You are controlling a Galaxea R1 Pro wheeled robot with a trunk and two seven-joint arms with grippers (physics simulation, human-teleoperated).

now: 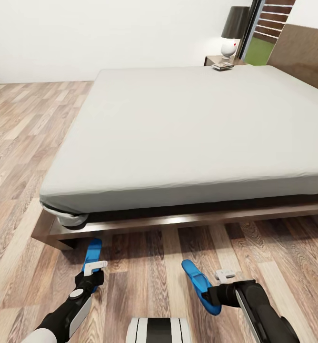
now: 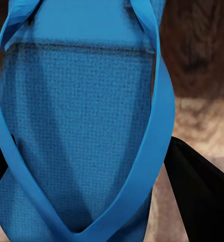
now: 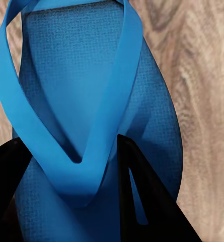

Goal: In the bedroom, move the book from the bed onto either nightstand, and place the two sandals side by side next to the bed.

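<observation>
Two blue sandals are near the bed's [image 1: 187,124] foot. The left sandal [image 1: 93,252] [image 2: 76,116] points toward the frame, with my left gripper [image 1: 93,278] [image 2: 84,146] shut across its sole. The right sandal [image 1: 197,281] [image 3: 91,75] is tilted and apart from the first, and my right gripper [image 1: 210,296] [image 3: 69,141] is shut on it at the strap. A small dark book [image 1: 223,66] lies at the bed's far corner by the nightstand [image 1: 212,60]. I cannot tell which of the two it rests on.
A lamp [image 1: 234,31] with a dark shade stands on the nightstand. The brown headboard [image 1: 304,52] rises at the far right. Wood floor [image 1: 30,143] runs along the bed's left side and in front of the low dark frame [image 1: 178,221].
</observation>
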